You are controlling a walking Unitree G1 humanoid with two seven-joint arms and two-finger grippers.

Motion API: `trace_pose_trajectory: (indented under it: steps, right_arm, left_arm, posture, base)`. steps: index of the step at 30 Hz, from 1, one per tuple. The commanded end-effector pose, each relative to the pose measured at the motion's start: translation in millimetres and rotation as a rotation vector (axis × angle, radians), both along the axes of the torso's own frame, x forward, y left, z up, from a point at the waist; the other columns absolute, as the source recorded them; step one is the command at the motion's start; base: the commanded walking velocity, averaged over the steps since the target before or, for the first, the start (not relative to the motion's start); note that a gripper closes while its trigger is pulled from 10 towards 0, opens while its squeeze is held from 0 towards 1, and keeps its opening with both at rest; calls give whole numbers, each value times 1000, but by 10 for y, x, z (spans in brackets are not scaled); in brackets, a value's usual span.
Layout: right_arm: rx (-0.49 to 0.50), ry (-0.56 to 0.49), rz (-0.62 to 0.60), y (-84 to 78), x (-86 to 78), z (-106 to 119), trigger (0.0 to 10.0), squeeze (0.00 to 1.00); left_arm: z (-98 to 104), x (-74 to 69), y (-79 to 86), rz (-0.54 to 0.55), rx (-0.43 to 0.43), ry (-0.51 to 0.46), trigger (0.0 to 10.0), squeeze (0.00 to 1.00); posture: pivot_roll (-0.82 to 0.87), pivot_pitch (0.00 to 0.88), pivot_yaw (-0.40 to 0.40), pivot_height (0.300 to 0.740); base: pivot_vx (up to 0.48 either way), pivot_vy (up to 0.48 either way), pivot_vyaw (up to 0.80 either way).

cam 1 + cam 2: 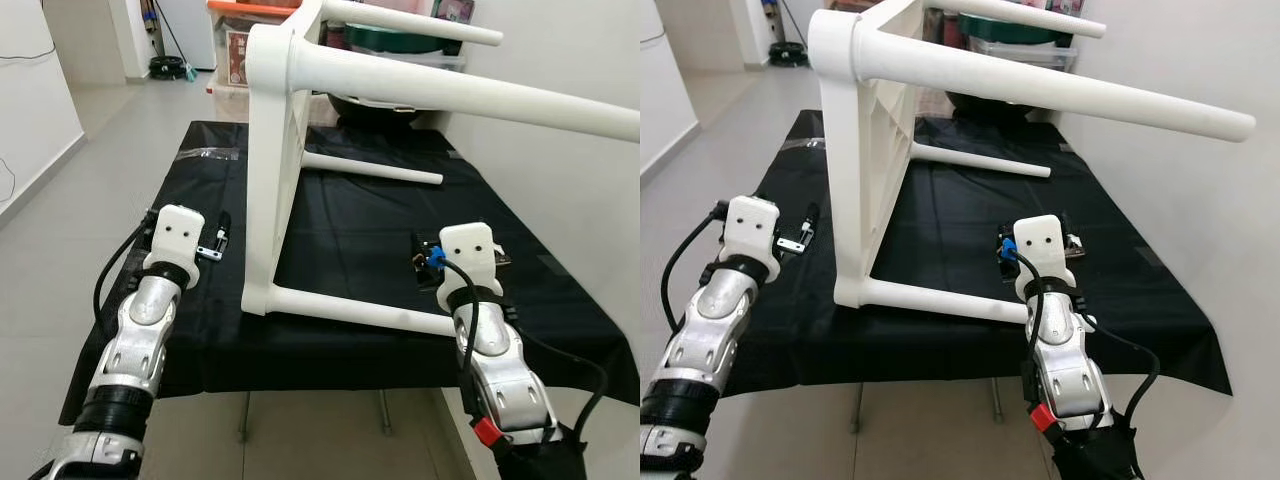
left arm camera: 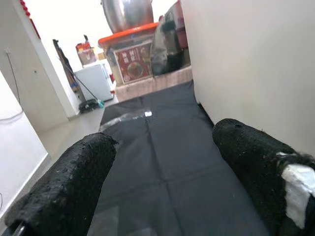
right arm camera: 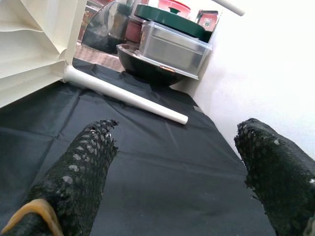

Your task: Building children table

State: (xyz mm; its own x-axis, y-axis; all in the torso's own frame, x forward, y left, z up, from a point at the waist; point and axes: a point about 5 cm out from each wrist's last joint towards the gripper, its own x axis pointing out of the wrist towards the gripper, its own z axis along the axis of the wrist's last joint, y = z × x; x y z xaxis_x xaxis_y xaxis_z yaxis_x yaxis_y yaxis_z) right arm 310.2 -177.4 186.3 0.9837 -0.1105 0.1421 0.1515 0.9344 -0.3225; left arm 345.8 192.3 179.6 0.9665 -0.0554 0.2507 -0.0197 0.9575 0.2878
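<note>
We see the white children's table lying on its side on the bench, which is draped in a black cloth. Its top stands on edge, 2 legs rest on the cloth and 2 legs stick out in the air toward the white wall on the robot's right.

Our left claw hovers low over the cloth just to the left of the table's top, its 2 black fingers spread wide with nothing between them.

Our right claw sits to the right of the table's top, near the closer lower leg, fingers also wide apart and holding nothing; ahead of it lies the farther lower leg.

Beyond the table stand stacked storage bins and a dark bowl
</note>
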Motion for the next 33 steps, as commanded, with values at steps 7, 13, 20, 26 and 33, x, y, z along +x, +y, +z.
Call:
trace_pose_trajectory:
  steps: [7, 13, 20, 26, 33]
  right_arm:
    - [4, 10, -20, -24, -31, -48, 10000, 0]
    - [6, 11, -17, -17, -19, -49, 10000, 0]
    - [11, 8, 6, 42, 39, -36, 10000, 0]
    - [13, -2, 3, 43, 55, -12, 10000, 0]
    - [15, -6, -8, 27, 43, -8, 10000, 0]
  left_arm:
    - [-118, -162, -130, -25, -26, -1, 10000, 0]
    - [-280, -456, -300, -64, -37, 7, 10000, 0]
    - [-361, -585, -443, -118, -42, 21, 10000, 0]
    - [-288, -433, -461, -148, -25, 30, 10000, 0]
    - [-236, -288, -492, -188, -10, 38, 10000, 0]
  posture:
    - [-12, 0, -64, 740]
    - [1, 0, -74, 740]
    - [22, 0, -89, 740]
    - [6, 0, -75, 740]
    - [-12, 0, -61, 740]
  base:
    - [0, 0, 0]
    - [0, 0, 0]
    - [0, 0, 0]
    - [0, 0, 0]
    - [0, 0, 0]
